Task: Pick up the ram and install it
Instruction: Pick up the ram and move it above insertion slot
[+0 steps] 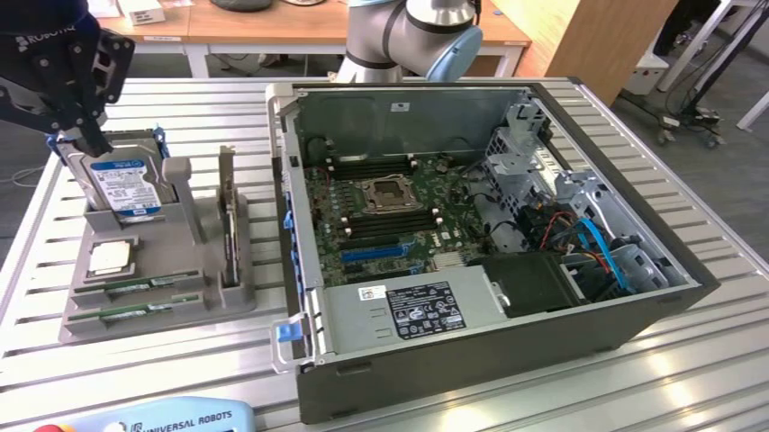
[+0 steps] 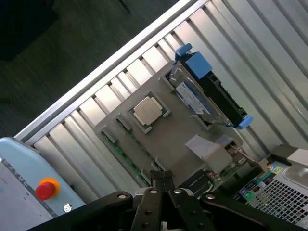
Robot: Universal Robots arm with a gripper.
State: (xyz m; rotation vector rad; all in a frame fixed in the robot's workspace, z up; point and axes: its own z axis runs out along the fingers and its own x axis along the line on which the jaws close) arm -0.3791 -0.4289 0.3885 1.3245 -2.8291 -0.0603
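The end effector is hanging at the exterior view's far left, clenched with its fingers pressed together on nothing. It is sitting high above the grey holder, nearer the ram's end, and only in the exterior view does it overlap the blue-labelled hard drive, which is standing upright in its slot.

The ram is sitting low at the near end of that holder, so it is down and toward the viewer from the fingertips. The square silver processor is resting between the ram and the drive. A second, matching stick is sitting just beside the ram and parallel to it. Both are standing on their long edges in their grooves with their long axes running across the exterior view from left to right, slightly tilted.

In the wrist view the shut end effector is showing close to one end of the green strip of the ram, with the processor and the drive further off. Judging from this, the drive and its blue bracket are further from the fingers than the ram.

Further to the exterior view's right, the open computer case is standing on the slatted worktop, with its motherboard exposed. A teach pendant is lying at the near edge.
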